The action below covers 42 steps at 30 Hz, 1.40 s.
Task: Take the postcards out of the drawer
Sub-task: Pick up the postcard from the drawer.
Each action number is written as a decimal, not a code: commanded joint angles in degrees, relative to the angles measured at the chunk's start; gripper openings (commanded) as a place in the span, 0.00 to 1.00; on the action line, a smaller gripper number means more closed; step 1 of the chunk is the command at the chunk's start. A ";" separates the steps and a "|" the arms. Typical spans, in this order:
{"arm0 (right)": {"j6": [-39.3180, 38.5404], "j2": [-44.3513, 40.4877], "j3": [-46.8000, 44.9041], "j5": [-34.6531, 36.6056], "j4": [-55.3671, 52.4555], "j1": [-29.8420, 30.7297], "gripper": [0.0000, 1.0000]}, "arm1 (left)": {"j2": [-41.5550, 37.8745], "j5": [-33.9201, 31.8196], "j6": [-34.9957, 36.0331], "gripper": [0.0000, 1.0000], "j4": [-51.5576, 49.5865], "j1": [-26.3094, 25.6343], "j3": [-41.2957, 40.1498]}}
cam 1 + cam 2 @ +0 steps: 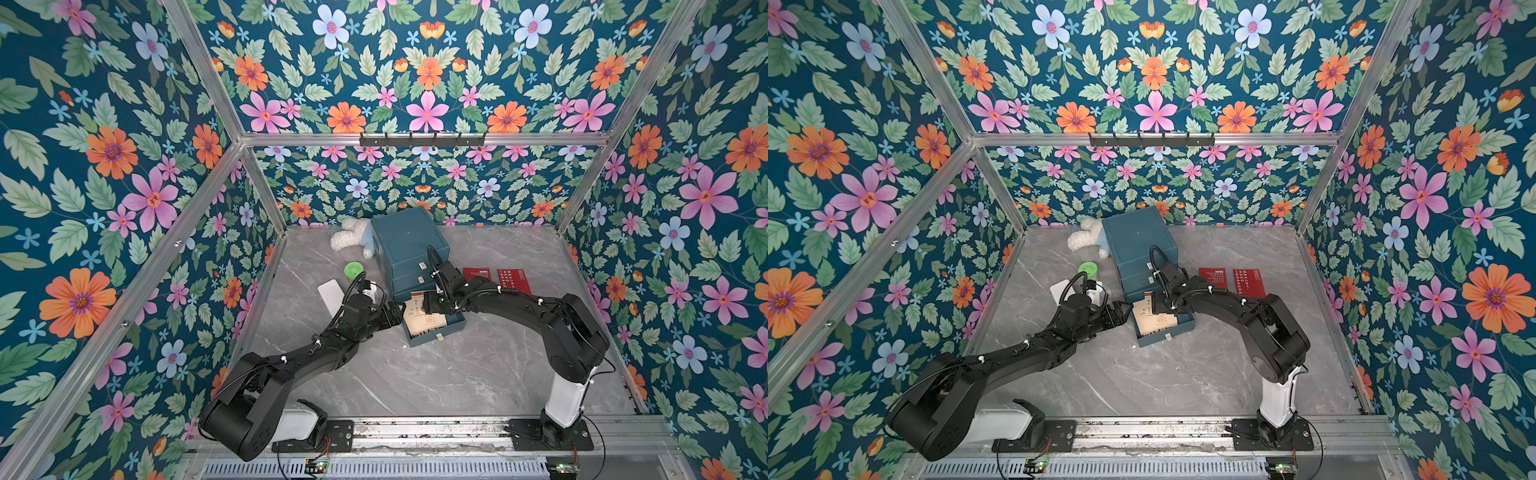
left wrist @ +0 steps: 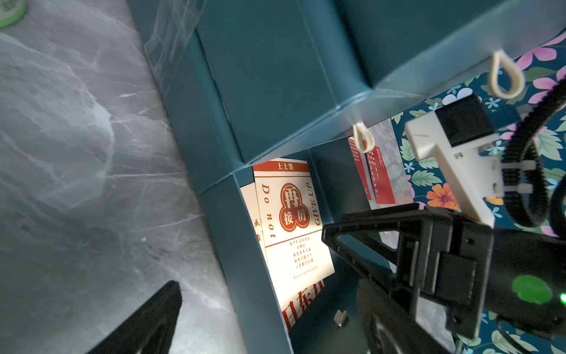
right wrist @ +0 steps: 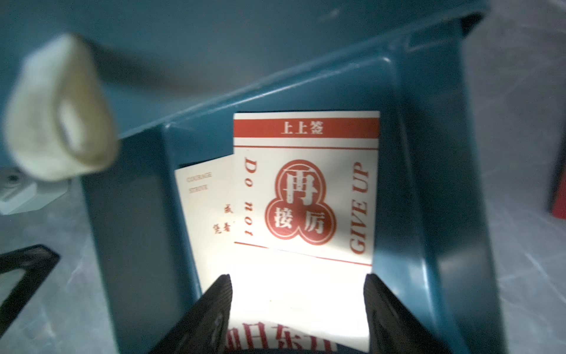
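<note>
The blue cabinet's (image 1: 405, 241) bottom drawer (image 1: 428, 338) (image 3: 428, 214) is pulled out. Two cream postcards lie in it. The top one (image 3: 306, 190) (image 2: 294, 214) (image 1: 424, 320) reads "Do not GIVE UP" and partly covers the other (image 3: 208, 208). Two red postcards (image 1: 478, 274) (image 1: 513, 279) lie flat on the table right of the cabinet. My right gripper (image 3: 298, 306) (image 1: 430, 303) hangs open inside the drawer, one finger at each long edge of the top card. Beside the drawer my left gripper (image 2: 269, 325) (image 1: 392, 316) is open, with the drawer's left wall (image 2: 242, 245) between its fingers.
A white plush toy (image 1: 351, 239) lies behind the cabinet on its left. A green-lidded tub (image 1: 353, 270) and a white block (image 1: 331, 295) sit left of the cabinet, near my left wrist. Floral walls enclose the grey marble table (image 1: 457, 374).
</note>
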 commanded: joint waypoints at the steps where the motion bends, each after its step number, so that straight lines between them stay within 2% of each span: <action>1: -0.29 1.46 1.06 4.99 -4.14 0.03 0.71 | -0.01 0.14 -0.21 0.93 1.54 0.04 0.05; 10: -0.29 7.28 4.72 6.01 -6.15 0.08 0.76 | -0.93 -0.34 -0.23 0.93 1.03 0.06 -0.35; 20: 0.86 8.54 3.68 -1.14 -1.36 -0.22 0.77 | -1.02 -0.50 -0.25 0.93 0.84 0.04 0.00; 23: 3.46 6.41 -0.15 -5.61 4.61 -1.59 0.75 | -1.02 -0.50 -0.22 0.93 0.85 0.04 -0.01; 27: 8.31 3.39 -7.78 -14.22 17.49 -4.61 0.71 | -1.00 -0.50 -0.23 0.93 0.91 0.04 0.03; 33: 14.64 0.51 -16.55 -23.52 35.49 -7.85 0.65 | -1.28 -0.57 -0.24 0.93 0.86 0.05 -0.07; 36: 16.77 0.48 -18.01 -27.02 40.72 -8.33 0.61 | -1.28 -0.59 -0.26 0.93 0.93 0.04 0.05; 42: 19.73 0.47 -19.66 -29.49 45.79 -8.64 0.56 | -1.39 -0.50 -0.35 0.93 0.85 0.05 0.17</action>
